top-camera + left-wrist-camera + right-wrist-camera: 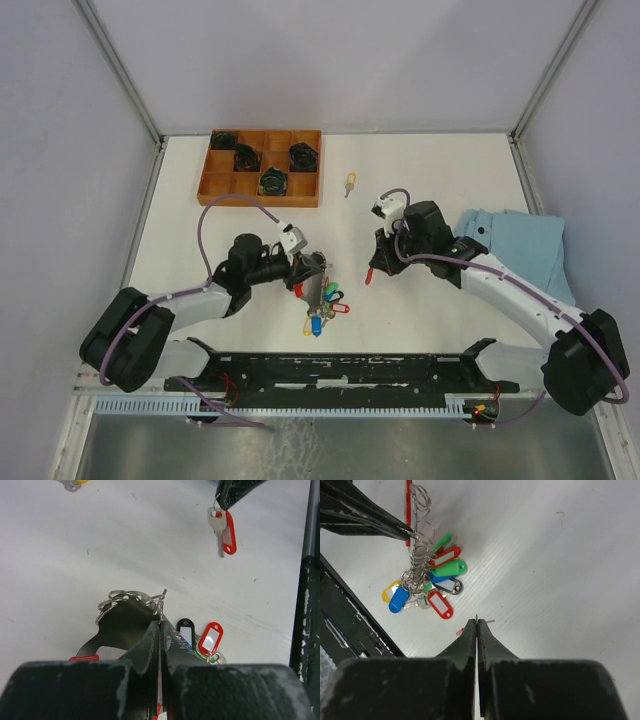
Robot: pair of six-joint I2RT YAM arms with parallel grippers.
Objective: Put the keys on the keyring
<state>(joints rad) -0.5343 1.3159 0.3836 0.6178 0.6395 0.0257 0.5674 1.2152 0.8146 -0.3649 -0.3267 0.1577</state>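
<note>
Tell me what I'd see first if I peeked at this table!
The keyring, a bunch of bright tags, held in the middle by the shut left gripper. Just to its right, the right gripper pinches a dangling red-tagged key. A wooden tray sits at the back left.

Bright, even, diffuse light from overhead. The white table (440,180) reads clean w/ no blown-out patches. Shadows are soft & short, w/ only a faint one by the keyring (427,580) in the R wrist view. Top view is wide-angle: frame posts (120,70) lean outward at the edges, small items are low-res. In both wrist views the cam's own hand in the fg is near-black & slightly soft: left hand (159,623), right hand (476,621). The table beyond is sharp, and the key (218,530) is crisp. Small glare on red tag (210,639).
</note>
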